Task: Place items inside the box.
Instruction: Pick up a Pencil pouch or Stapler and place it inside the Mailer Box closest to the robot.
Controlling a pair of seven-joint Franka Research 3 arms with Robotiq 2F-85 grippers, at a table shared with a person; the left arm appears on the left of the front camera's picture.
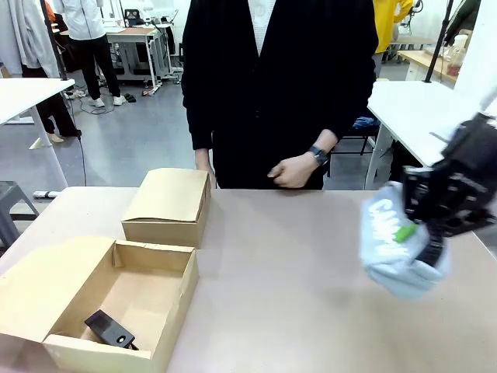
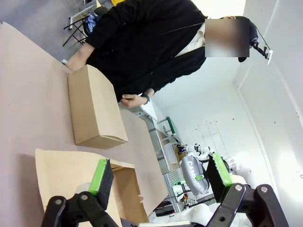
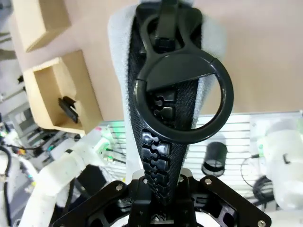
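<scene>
Beige desk (image 1: 311, 264), busy lab room behind it. Right claw (image 1: 419, 233) is clamped on the soft grey zip pouch with white "CAMPUS" lettering (image 1: 384, 260) and holds it up above the desk, zip side facing the wrist. Well off to that claw's left and lower sits the open brown cardboard box (image 1: 180, 303), with a black stapler (image 1: 110, 329) lying inside. Left claw (image 2: 158, 177) has its green-padded fingers spread apart, and that box is well below its fingertips. Person's hand (image 1: 293, 169) is at the far edge.
</scene>
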